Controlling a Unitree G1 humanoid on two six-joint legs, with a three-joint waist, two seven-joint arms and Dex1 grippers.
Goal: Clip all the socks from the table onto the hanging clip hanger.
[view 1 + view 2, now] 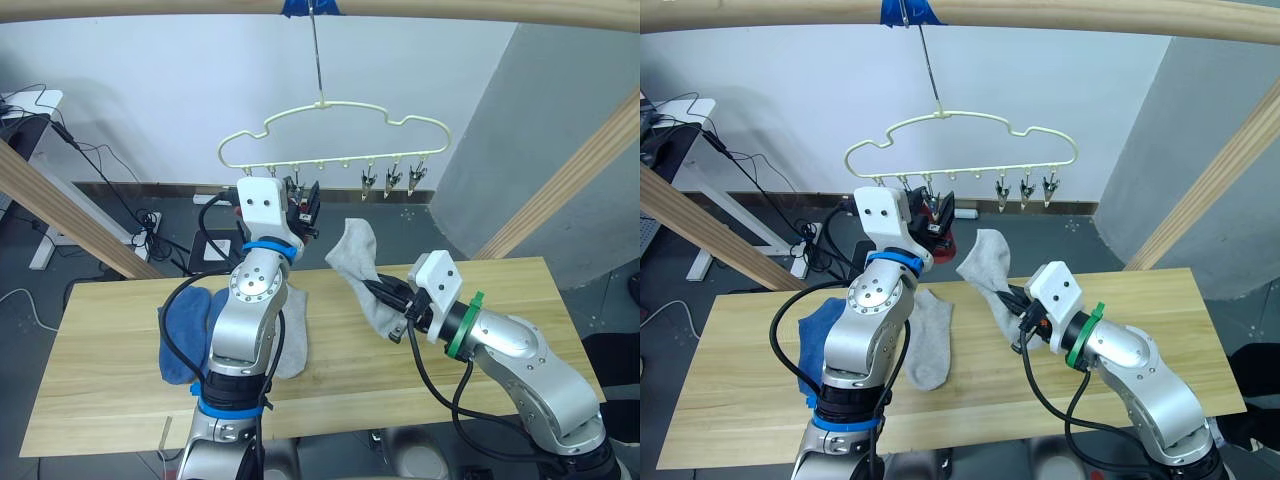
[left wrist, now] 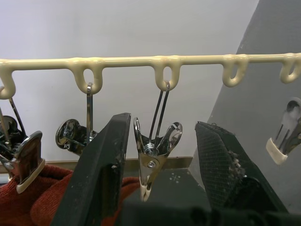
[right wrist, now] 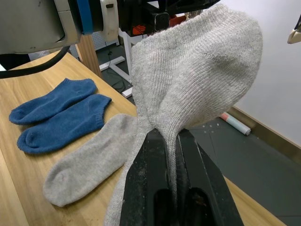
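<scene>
Left wrist view: a metal clip [image 2: 153, 155] is framed between the spread fingers of the left end effector [image 2: 162, 165], raised to the hanger [image 1: 335, 135]. A grey sock [image 1: 362, 268] is pinched upright by the closed right end effector [image 1: 392, 310], at about four o'clock from that clip. Blue socks [image 3: 59, 113] and another grey one [image 3: 87, 162] are left on the desk [image 1: 450, 400].
</scene>
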